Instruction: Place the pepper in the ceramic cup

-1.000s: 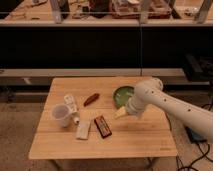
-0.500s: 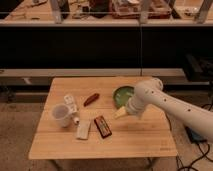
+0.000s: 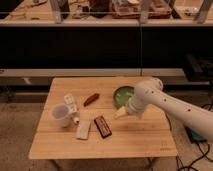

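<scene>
Tabletop (image 3: 125,140) unchanged: released tool (image 3: 119,114) still hovers beside green bowl (image 3: 122,92), pepper (image 3: 91,99) untouched.

Single elevated view, facing table (image 3: 150,142) front; tool (image 3: 120,114) centre-right.

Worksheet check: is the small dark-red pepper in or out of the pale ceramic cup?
Out: pepper lies on the wooden table, apart from cup; gripper near green bowl.
</scene>
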`<action>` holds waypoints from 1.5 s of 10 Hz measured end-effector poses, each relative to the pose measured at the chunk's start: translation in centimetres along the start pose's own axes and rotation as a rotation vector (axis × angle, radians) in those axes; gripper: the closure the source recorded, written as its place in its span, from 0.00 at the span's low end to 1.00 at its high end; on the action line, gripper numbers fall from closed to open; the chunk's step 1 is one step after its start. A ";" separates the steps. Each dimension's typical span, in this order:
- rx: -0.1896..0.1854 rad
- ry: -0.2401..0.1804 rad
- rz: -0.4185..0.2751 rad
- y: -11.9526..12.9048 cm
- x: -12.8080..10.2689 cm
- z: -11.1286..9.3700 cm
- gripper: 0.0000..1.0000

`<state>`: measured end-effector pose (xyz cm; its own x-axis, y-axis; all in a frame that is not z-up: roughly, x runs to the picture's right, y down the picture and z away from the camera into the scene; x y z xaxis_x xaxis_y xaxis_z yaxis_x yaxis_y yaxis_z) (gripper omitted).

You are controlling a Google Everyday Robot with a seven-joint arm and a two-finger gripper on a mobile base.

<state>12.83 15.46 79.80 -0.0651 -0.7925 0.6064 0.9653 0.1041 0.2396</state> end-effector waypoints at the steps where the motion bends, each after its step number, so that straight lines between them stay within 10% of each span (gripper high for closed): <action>1: 0.000 0.000 0.000 0.0 0.0 0.0 0.20; 9: -0.016 -0.010 -0.008 -0.6 0.8 0.3 0.20; 15: -0.164 -0.029 -0.001 -8.6 12.7 7.1 0.20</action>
<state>1.93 8.79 90.79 -0.0713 -0.7747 0.6283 0.9933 0.0019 0.1152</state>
